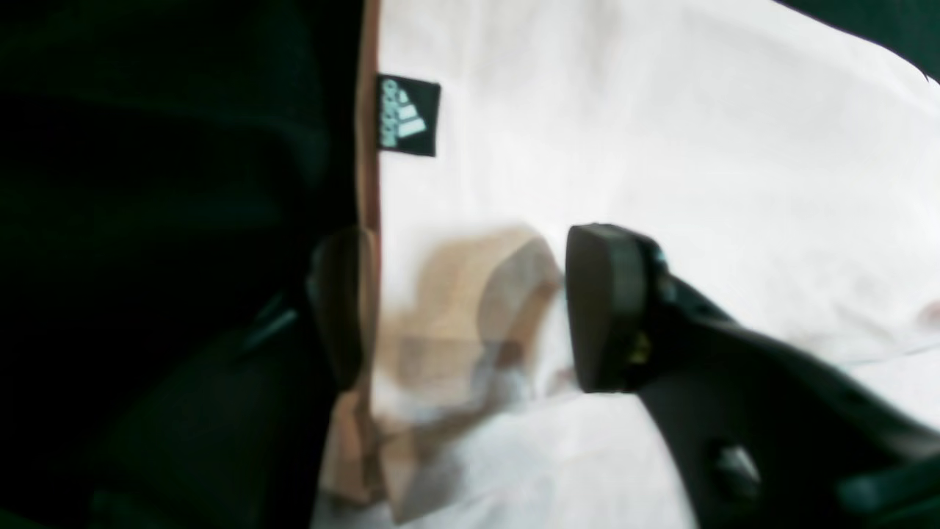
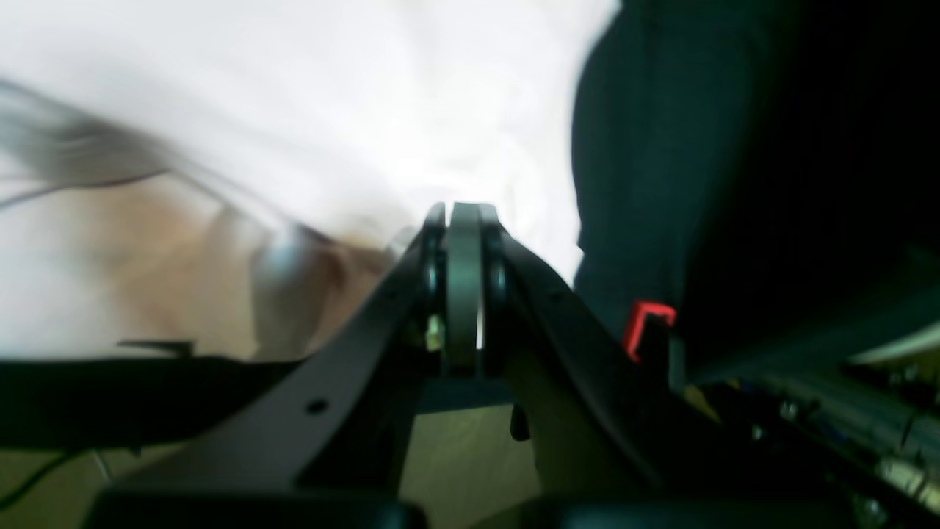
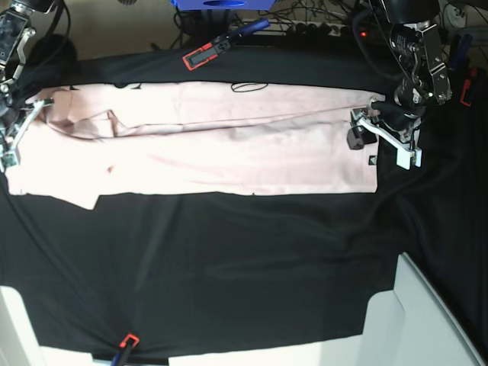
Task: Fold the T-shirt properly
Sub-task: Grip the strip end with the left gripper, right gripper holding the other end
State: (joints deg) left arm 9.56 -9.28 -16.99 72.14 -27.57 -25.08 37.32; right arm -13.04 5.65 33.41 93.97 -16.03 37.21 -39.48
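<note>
Left wrist view: the pale pink short-sleeved cotton T-shirt fills most of the frame, its straight hem edge running beside the black tablecloth; a small black sewn brand tag sits just inside that edge. The left gripper has its jaws spread, one dark pad over the hem line and the other over the pink cloth, with fabric showing in the gap; whether either pad touches the cloth cannot be told through the blur. Right wrist view: the right gripper has its jaws pressed together with no gap visible; the T-shirt lies blurred beyond the tips and the dark cloth is to the right; whether any fabric is pinched cannot be told. A small red clip shows beside the arm. Base view: the T-shirt lies spread as a long flat band across the far half of the tablecloth, partly folded lengthwise. The left gripper stands at the garment's end on the view's right, the right gripper at the opposite end. A red-and-black clamp grips the far table edge.
</note>
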